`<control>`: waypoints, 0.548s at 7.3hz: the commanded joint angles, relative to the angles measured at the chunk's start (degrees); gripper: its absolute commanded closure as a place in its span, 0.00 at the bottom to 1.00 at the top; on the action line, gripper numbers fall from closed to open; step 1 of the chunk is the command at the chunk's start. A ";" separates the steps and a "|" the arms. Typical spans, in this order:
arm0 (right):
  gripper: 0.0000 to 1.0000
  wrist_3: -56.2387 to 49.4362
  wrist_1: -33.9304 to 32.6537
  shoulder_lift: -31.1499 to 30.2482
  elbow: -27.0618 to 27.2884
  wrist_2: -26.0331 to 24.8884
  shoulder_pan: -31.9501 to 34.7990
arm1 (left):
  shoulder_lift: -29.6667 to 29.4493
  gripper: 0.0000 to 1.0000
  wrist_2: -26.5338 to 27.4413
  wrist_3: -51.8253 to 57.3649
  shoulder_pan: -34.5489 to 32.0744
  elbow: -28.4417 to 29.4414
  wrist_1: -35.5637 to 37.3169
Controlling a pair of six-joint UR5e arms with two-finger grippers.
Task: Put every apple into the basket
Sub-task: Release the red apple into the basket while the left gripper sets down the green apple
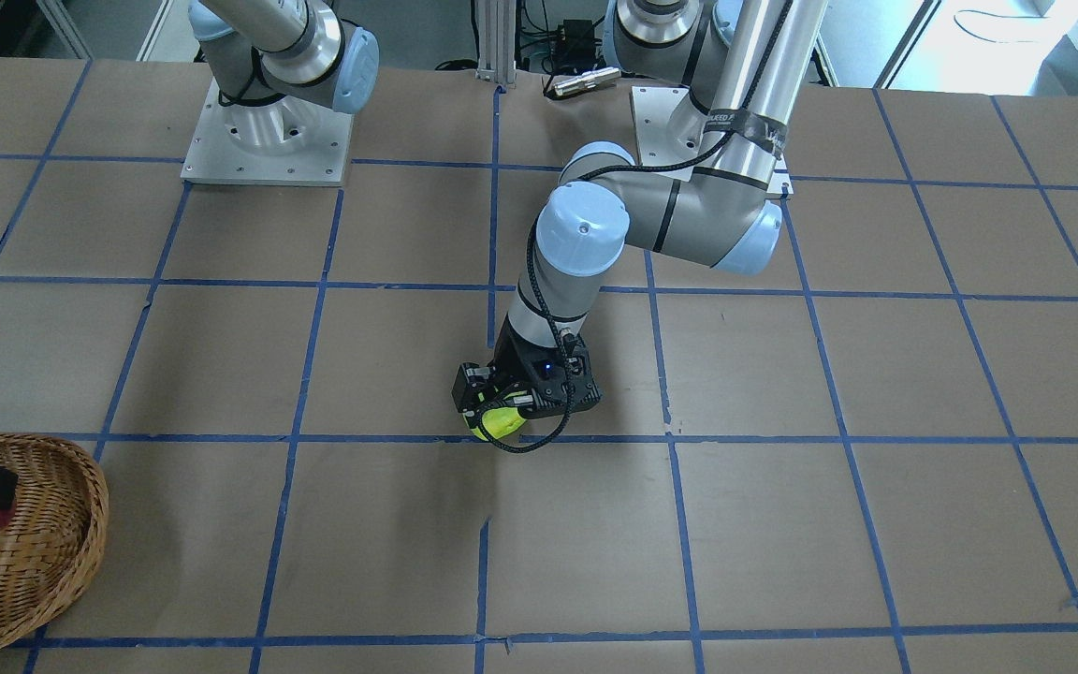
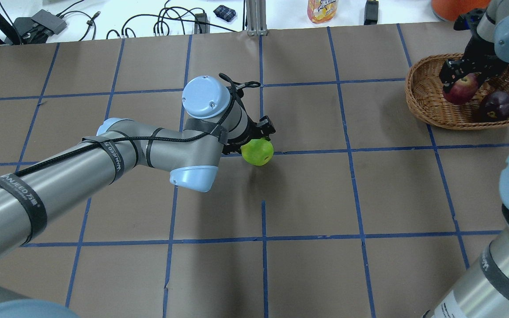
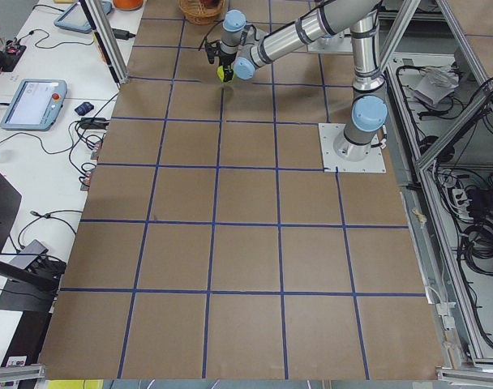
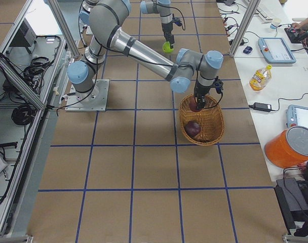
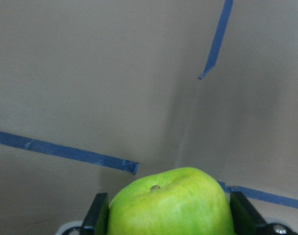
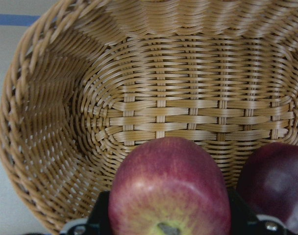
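My left gripper (image 2: 258,140) is clamping the yellow-green apple (image 2: 257,152) between both fingers, holding it over the middle of the table (image 2: 307,198), well apart from the basket (image 2: 422,101). My right gripper (image 2: 466,77) is squeezing the red apple (image 2: 460,88) inside the basket, just beside the dark maroon apple (image 2: 496,104) that's sitting in there. Can't tell if the red one is touching the wicker.

Yellow-green apple (image 2: 257,152): I see it clamped in L gripper (image 5: 171,220), near table ctr, well apart from basket (image 2: 427,108). Red apple (image 2: 460,88), yellowish stem end: pinched in R gripper (image 6: 168,223), inside basket. Maroon apple (image 2: 496,105): lies loose in basket, just beside red one. Basket: brown wicker oval, upright.
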 commanded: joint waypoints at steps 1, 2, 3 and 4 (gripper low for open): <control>1.00 -2.79 -1.55 2.38 -0.08 -0.32 -1.02 | -0.47 0.00 0.31 -0.18 -0.47 0.29 0.49; 1.00 -2.28 -3.55 3.26 0.18 0.11 -1.98 | 0.93 0.00 0.40 0.17 -0.30 0.38 -0.12; 0.82 -2.62 -3.83 3.62 0.18 0.03 -2.16 | 2.34 0.00 0.40 0.09 -0.12 0.55 -1.51; 0.31 -2.63 -3.84 3.97 0.18 -0.15 -2.25 | 4.87 0.00 0.31 0.43 0.23 1.25 -3.79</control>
